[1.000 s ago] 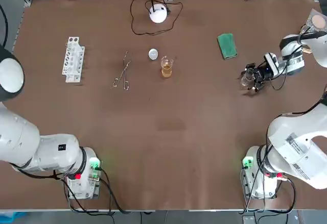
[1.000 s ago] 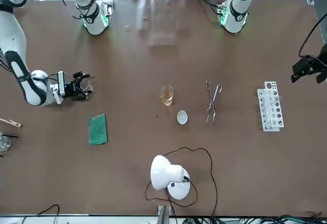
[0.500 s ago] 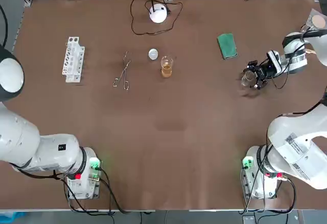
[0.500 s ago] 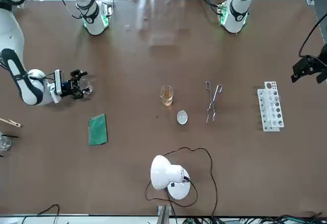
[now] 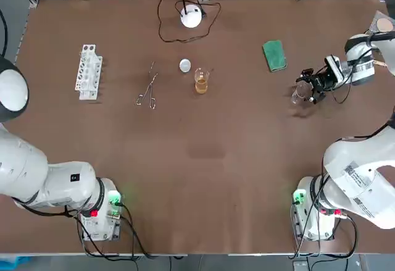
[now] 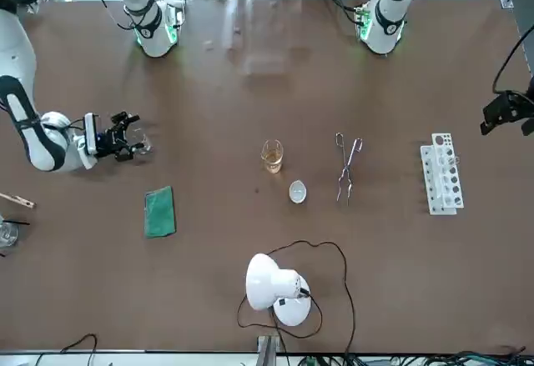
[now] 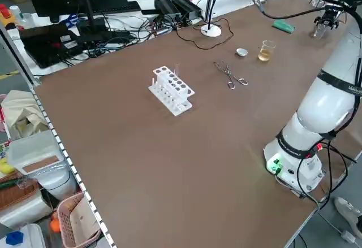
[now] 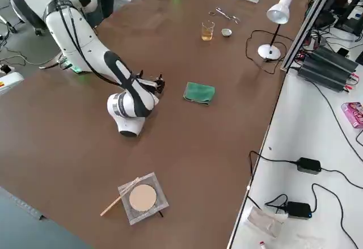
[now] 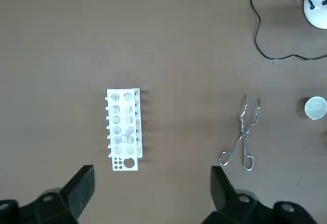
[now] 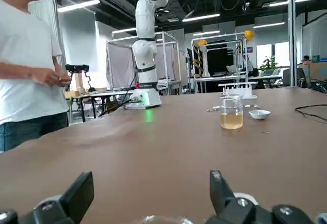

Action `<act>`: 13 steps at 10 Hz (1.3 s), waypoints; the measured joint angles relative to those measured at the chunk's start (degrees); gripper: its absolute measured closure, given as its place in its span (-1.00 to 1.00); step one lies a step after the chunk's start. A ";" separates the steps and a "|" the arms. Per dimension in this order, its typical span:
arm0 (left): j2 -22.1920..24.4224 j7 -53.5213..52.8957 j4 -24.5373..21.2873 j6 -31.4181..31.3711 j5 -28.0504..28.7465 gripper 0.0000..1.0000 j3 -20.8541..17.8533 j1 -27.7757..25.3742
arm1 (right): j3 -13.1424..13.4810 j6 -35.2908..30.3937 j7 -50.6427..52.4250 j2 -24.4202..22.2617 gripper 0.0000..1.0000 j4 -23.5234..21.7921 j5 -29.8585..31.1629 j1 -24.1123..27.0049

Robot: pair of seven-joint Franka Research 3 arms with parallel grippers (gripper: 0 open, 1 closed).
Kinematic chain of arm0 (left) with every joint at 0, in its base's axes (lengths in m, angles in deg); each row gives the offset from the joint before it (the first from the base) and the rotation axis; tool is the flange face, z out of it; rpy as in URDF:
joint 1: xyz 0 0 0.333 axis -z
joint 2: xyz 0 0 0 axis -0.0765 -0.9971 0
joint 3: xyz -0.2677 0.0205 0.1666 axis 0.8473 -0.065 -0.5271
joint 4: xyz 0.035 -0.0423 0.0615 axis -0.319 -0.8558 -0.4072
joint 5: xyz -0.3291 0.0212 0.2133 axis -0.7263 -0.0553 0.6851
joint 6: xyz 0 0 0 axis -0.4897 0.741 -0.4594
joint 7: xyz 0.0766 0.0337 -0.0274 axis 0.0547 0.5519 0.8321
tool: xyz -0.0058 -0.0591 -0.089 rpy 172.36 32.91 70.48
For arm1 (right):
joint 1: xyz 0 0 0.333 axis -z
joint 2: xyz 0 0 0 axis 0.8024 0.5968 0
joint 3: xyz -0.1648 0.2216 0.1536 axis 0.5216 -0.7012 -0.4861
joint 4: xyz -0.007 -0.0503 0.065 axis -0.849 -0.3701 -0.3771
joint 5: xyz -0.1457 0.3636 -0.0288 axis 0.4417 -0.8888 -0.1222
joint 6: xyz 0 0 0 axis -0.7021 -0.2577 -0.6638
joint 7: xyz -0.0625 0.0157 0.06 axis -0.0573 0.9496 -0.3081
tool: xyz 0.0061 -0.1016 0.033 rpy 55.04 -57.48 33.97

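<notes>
My right gripper (image 5: 310, 86) lies low over the table at the right side, its fingers spread open. A small clear empty beaker (image 5: 299, 96) stands just off its fingertips, ungripped. The beaker's rim (image 10: 156, 218) shows low between the fingers of the right gripper (image 10: 148, 198) in the right wrist view. The front view shows the same gripper (image 6: 125, 138) beside the beaker (image 6: 142, 142). My left gripper (image 9: 150, 193) hangs high and open over the test tube rack (image 9: 124, 129) and the metal tongs (image 9: 244, 134), holding nothing.
Mid-table stand a beaker of amber liquid (image 5: 201, 81), a small white dish (image 5: 184, 66) and the tongs (image 5: 148, 89). A green sponge (image 5: 274, 55) lies behind the right gripper. A lamp (image 5: 191, 16) sits at the back, wire gauze (image 8: 142, 197) far right. A person (image 10: 25, 55) stands beyond the table.
My right gripper has risen a little beside the clear beaker. The beaker stays in place. The left arm has barely shifted.
</notes>
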 joint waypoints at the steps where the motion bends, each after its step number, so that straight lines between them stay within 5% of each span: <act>1: 0.00 0.00 -0.01 0.00 0.00 -1.00 0.01 0.01 | -0.23 -0.77 -3.62 -2.93 -1.00 -0.08 -0.97 -0.08; 5: -0.01 0.00 -0.01 0.00 0.00 -1.00 0.00 -0.03 | -1.21 -1.78 -19.05 -15.61 -1.00 -2.01 -3.16 -0.93; 13: -0.37 0.00 -0.02 -0.68 0.00 -1.00 0.00 -0.09 | -1.31 6.18 -49.49 -30.94 -1.00 -3.44 -3.14 -4.21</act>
